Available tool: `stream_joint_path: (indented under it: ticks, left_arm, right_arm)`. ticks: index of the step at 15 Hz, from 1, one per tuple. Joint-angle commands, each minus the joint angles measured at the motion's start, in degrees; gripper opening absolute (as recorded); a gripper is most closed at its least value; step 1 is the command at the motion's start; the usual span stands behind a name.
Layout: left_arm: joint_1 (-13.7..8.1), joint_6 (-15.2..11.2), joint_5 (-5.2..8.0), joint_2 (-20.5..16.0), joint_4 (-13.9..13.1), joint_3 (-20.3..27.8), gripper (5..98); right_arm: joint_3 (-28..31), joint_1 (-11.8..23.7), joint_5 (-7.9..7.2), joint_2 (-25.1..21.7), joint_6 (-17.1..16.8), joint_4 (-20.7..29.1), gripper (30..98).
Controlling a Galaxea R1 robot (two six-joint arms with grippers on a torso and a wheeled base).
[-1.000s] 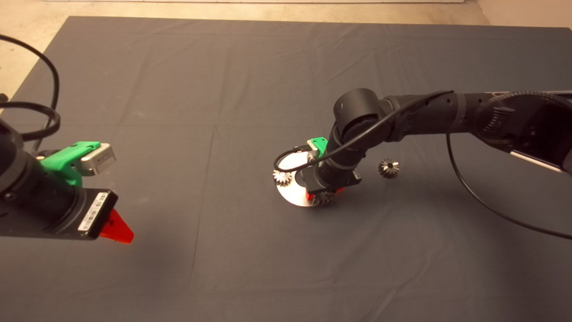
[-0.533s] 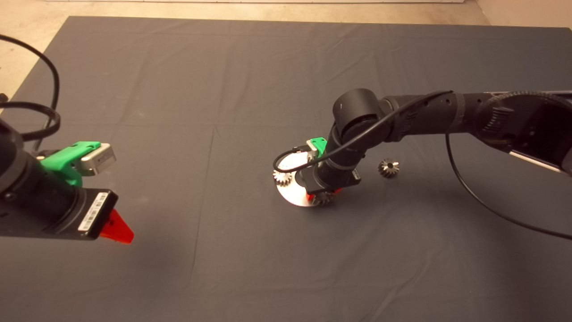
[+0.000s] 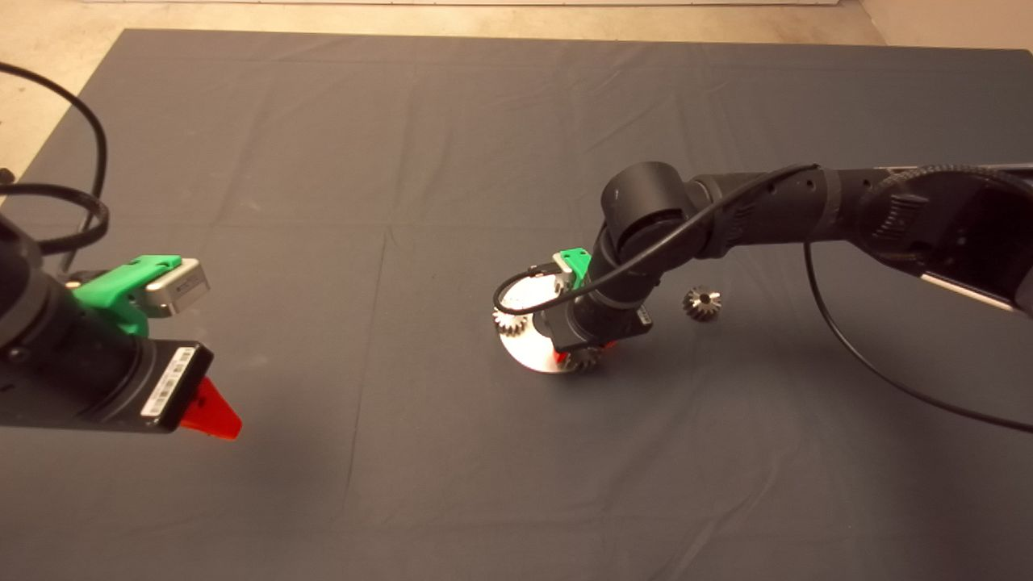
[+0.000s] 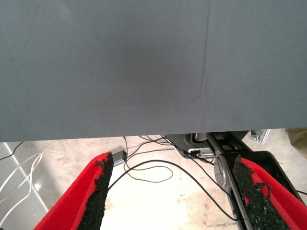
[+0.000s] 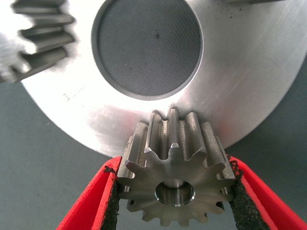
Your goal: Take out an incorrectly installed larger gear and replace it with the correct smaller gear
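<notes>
**Right gripper clamped on the smaller gear at the plate rim**

- Right gripper point(image 5: 173, 167): down over the near edge of the round silver plate point(image 5: 240, 72), close to the middle of the mat point(image 3: 323, 161). Both black pads point(image 5: 113, 191) press against the teeth of the smaller gear point(image 5: 175, 184), one on each side. The gear is grasped.
- Smaller gear: sits directly between the red fingers with its flat face toward the wrist camera. It overlaps the plate's rim, just outside the plate's large round centre opening. Something pale fills its small centre hole, possibly a pin, though the wrist view does not settle this.
- Paler silver gear point(image 5: 36, 36): on the plate rim across the opening from the gripper, apart from the grasped gear.
- Larger gear point(image 3: 702, 303): lies alone on the mat to the right of the plate. It is off the plate, near the right arm's wrist but clear of the fingers.
- Left gripper point(image 4: 172, 165): hangs at the mat's left edge, well away from the plate, with fingers spread wide and nothing between them.
</notes>
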Motion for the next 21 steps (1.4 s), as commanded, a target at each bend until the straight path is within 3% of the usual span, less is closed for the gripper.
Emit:
stream_joint_path:
  ticks: [1,4,6,11,15,21]
  left_arm:
    - [-0.89,0.36,7.61,-0.01,-0.59,-1.33,63.5]
    - [-0.89,1.22,7.61,0.69,3.48,-3.87,63.5]
    - [-0.89,1.77,7.61,0.87,3.5,-4.78,63.5]
    - [-0.89,1.59,7.61,0.95,3.48,-4.08,63.5]
    - [-0.89,1.25,7.61,1.5,3.48,-4.14,63.5]
    - [-0.89,0.8,7.61,2.54,3.48,-3.6,63.5]
  right_arm:
    - [5.8,10.38,-0.05,-2.45,1.1,0.14,50.4]
    - [6.28,17.93,-0.05,-2.82,1.78,4.5,49.9]
    - [6.49,21.39,-0.05,-4.04,1.78,7.35,49.6]
    - [12.96,21.1,-0.67,-21.78,0.07,7.25,49.5]
    - [18.3,20.22,-1.21,-30.79,-0.64,7.25,49.4]
    - [21.59,20.19,-1.9,-42.31,-5.78,7.34,49.4]
